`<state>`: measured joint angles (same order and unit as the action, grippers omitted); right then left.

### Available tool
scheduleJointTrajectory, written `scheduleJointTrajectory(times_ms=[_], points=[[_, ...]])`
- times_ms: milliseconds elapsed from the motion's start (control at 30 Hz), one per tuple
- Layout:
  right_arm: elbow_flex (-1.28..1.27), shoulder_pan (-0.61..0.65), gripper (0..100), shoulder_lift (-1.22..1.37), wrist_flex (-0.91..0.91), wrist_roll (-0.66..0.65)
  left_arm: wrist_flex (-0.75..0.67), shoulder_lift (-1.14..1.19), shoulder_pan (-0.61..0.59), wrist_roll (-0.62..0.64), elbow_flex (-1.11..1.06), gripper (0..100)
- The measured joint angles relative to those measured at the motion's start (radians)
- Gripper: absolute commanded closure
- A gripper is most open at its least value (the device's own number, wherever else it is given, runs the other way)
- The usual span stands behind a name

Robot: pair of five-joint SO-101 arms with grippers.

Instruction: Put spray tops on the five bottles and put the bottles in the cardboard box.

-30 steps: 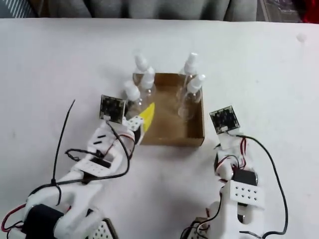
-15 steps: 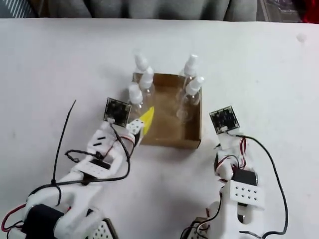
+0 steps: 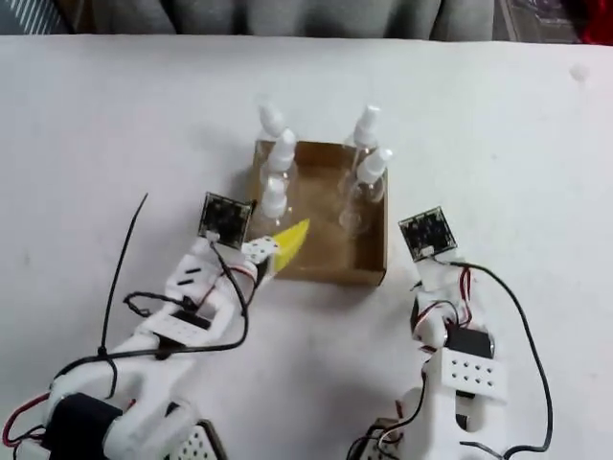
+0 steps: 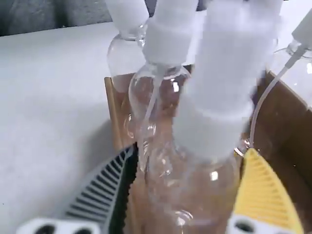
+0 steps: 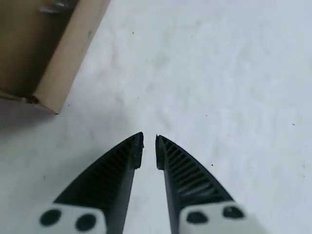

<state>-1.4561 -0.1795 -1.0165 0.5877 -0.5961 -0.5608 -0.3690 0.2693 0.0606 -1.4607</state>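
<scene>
From above we see a white table (image 3: 115,115) with an open cardboard box (image 3: 326,259) near its centre. The left arm (image 3: 182,316) comes in from 7 o'clock and the right arm (image 3: 450,335) from 5 o'clock. Five clear bottles stand upright at the box, each wearing a white spray top (image 3: 378,161).

The left gripper (image 3: 273,240) is open around the first bottle (image 3: 274,216) at the box's 8 o'clock side, just inside the left wall. A second bottle (image 3: 283,153) stands at 10 o'clock. A third bottle (image 3: 271,119) is at the 11 o'clock corner, and we cannot tell whether it is inside or just behind the far wall. A fourth bottle (image 3: 366,125) and a fifth bottle (image 3: 357,206) stand close together around 1 o'clock.

The left wrist view adds the gripper itself. A grey finger (image 4: 102,195) and a yellow finger (image 4: 261,195) stand open on either side of the first bottle's glass body, with the box's brown floor behind it. A thin dip tube (image 4: 151,105) shows inside the second bottle. Whether the first bottle's base touches the floor is hidden.

The right wrist view shows the right gripper (image 5: 149,141) over bare table. Its black fingers are drawn nearly together with only a thin slit between them, and they hold nothing. A corner of the box lies off to one side, apart from it.
</scene>
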Motion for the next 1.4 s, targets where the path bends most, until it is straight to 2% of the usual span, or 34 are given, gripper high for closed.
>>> scheduleJointTrajectory(times_ms=[433, 1033, 1167, 1400], points=[[0.0, 0.0, 97.8, 0.0, -0.018, 0.0, 0.0, 0.0, 0.0, -0.002, -0.025, 60], [0.0, 0.0, 97.8, 0.0, -0.02, 0.0, 0.008, -0.048, -0.072, -0.002, -0.048, 60], [0.0, 0.0, 97.8, 0.0, -0.02, 0.0, 0.14, -0.206, -0.075, -0.002, -0.075, 60], [0.0, 0.0, 97.8, 0.0, -0.02, 0.0, 0.565, -0.554, -0.081, -0.002, -0.083, 60]])
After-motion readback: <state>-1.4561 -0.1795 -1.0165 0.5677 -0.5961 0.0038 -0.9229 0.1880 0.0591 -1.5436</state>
